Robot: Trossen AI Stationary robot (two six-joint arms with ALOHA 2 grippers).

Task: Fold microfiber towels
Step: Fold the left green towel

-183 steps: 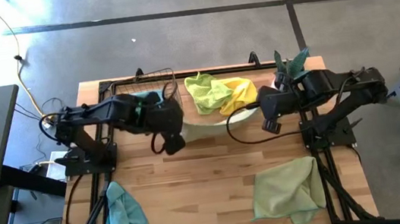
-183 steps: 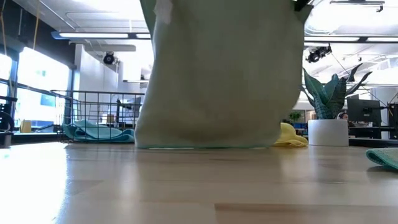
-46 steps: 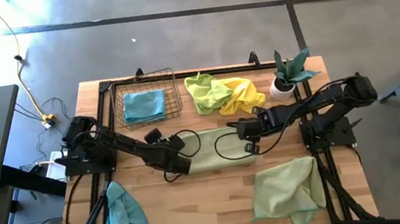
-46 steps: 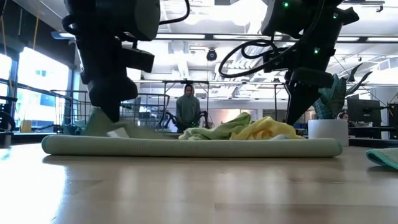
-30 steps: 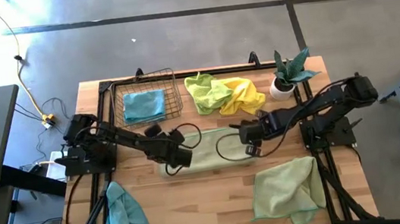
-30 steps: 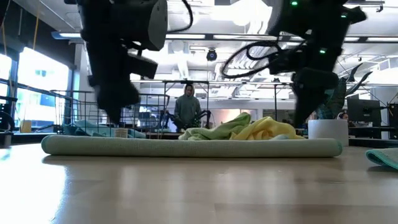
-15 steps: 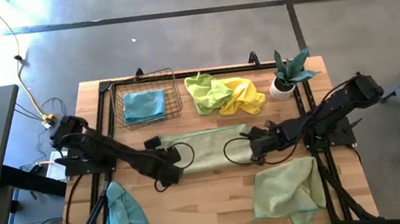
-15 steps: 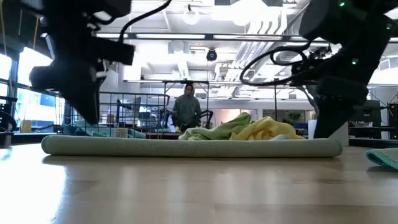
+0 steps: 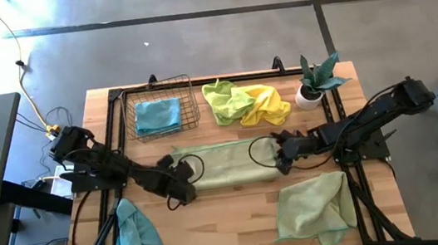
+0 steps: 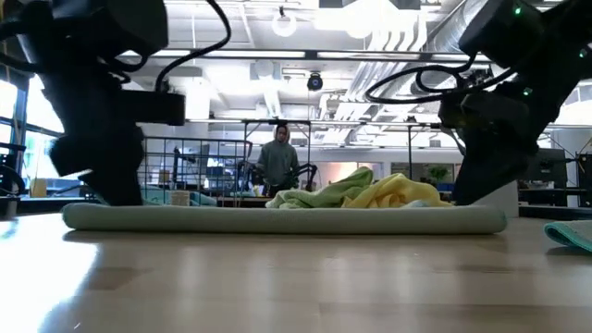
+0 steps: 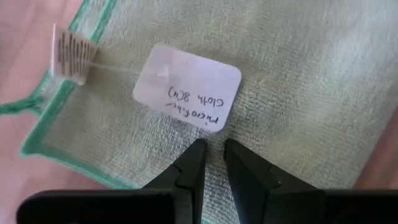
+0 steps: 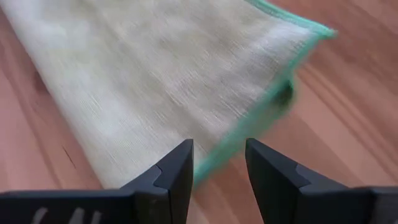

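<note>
We see the left gripper (image 11: pixel 211 152), jaws narrow, pinching the half-folded pale sage microfiber towel (image 9: pixel 222 164); the right gripper (image 12: pixel 217 163), jaws wider, straddles its green-stitched edge. Either could hold one layer only and drag the fold open.

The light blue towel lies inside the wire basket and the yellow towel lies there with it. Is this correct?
Not quite. Only the light blue towel lies inside the wire basket. The yellow towel lies on the table beside the basket, bunched with a lime green towel, as the high view shows.
</note>
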